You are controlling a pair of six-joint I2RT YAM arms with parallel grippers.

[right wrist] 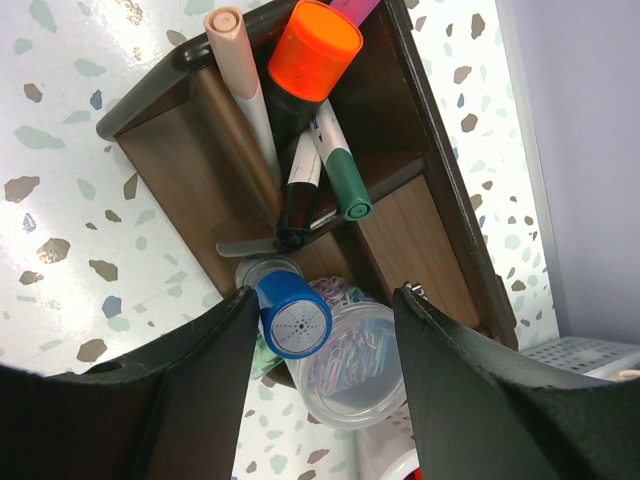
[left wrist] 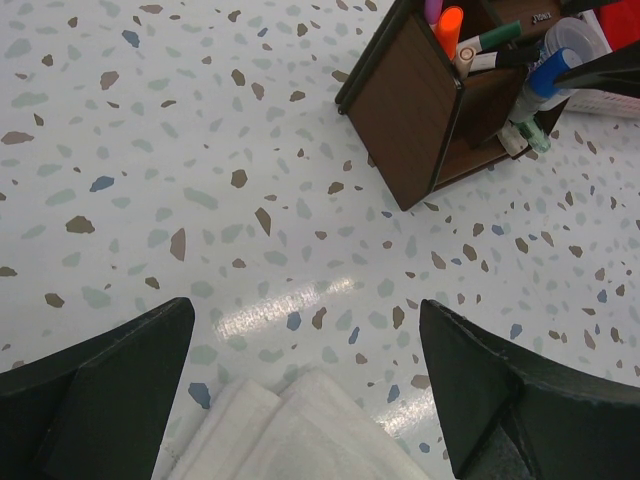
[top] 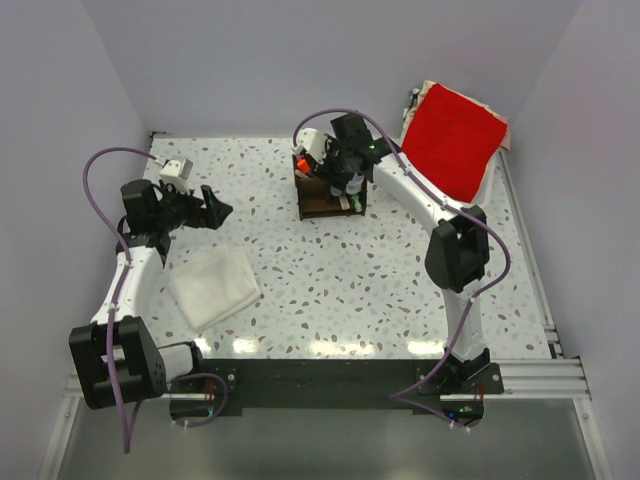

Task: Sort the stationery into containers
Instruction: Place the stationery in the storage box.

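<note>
The dark brown organizer [top: 322, 200] stands at the back middle of the table. In the right wrist view its compartments [right wrist: 200, 140] hold an orange-capped highlighter [right wrist: 315, 45], a pale pen [right wrist: 240, 70], a green-capped pen [right wrist: 340, 170] and a black pen [right wrist: 295, 205]. My right gripper [right wrist: 325, 300] hangs open right above its low front shelf. A blue-capped stick [right wrist: 293, 318] stands against the left finger [right wrist: 180, 390], and a clear round pot of paper clips [right wrist: 365, 365] lies between the fingers. My left gripper [left wrist: 305, 385] is open and empty, well left of the organizer [left wrist: 410, 110].
A white folded cloth [top: 213, 288] lies at front left, partly under my left gripper [top: 207, 212] in the wrist view [left wrist: 300, 435]. A white basket with a red cloth [top: 455, 140] stands at back right. Walls close the table on three sides.
</note>
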